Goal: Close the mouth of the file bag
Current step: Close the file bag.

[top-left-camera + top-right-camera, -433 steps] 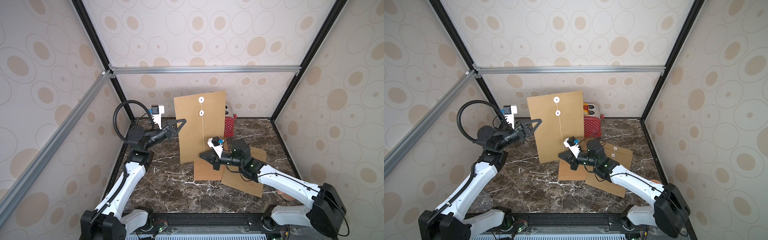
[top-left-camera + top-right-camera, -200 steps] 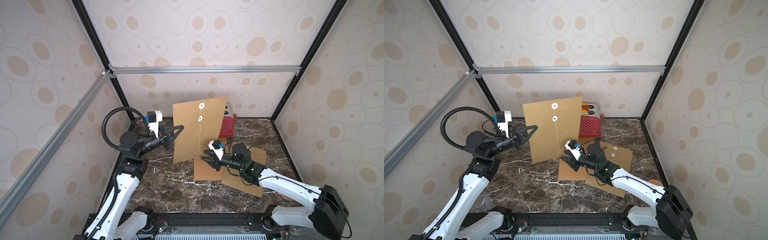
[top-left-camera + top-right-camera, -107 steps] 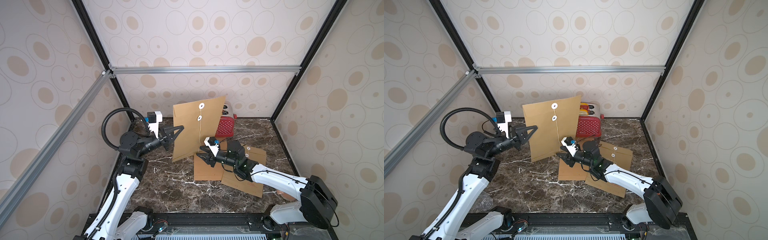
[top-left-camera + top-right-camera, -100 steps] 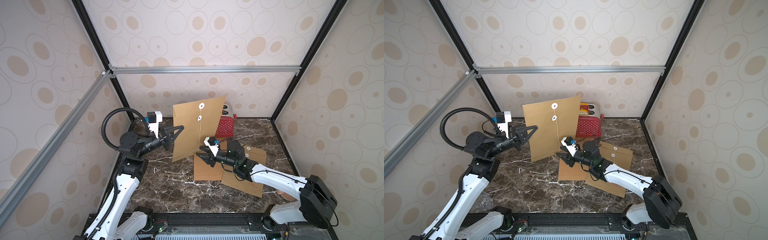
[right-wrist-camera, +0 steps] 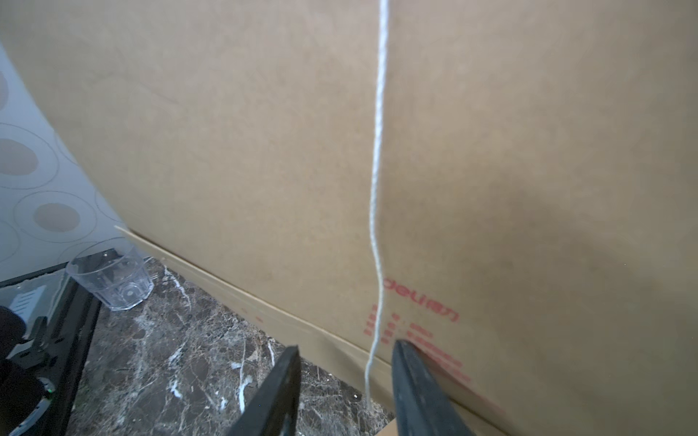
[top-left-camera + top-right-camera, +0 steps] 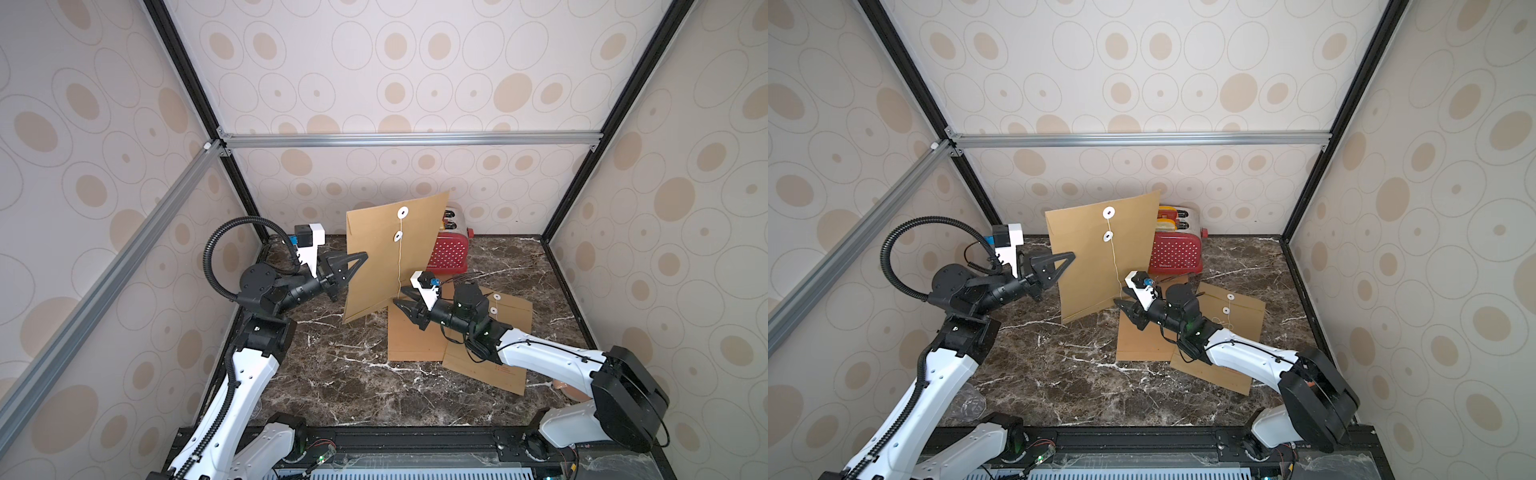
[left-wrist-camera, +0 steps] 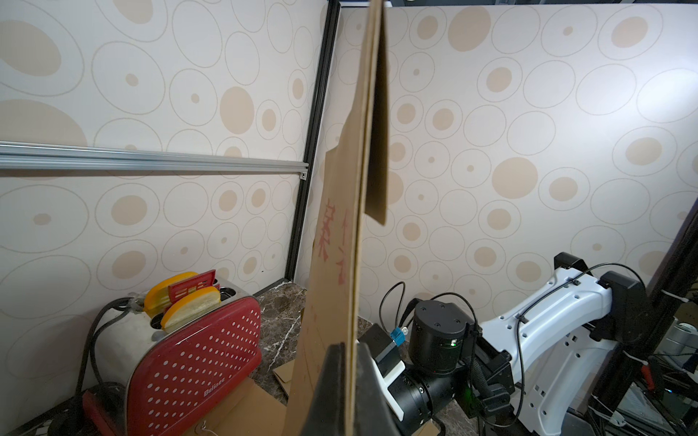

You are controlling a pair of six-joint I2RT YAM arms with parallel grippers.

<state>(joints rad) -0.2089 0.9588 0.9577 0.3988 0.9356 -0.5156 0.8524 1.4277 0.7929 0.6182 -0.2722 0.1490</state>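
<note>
Above marble tabletop (image 6: 332, 374), left hand (image 6: 362, 257) clamps the light, bendy file bag (image 6: 419, 232) edgewise; right hand (image 5: 344, 345) open astride its string (image 5: 377, 151).

White arm links (image 6: 248, 376), black joints (image 6: 258, 286), black triangular jaws, corrugated black hose (image 6: 209, 266).

1. I see the file bag (image 6: 386, 266) in plain kraft brown, with white discs (image 6: 402, 213), a white string (image 5: 377, 151) and red print (image 5: 423, 313).
2. The toaster (image 6: 1177, 251) is red with white dots.
3. The worktop (image 6: 353, 374) is dark marble, veined white.
4. The walls (image 6: 395, 62) are cream with tan ovals.
</note>
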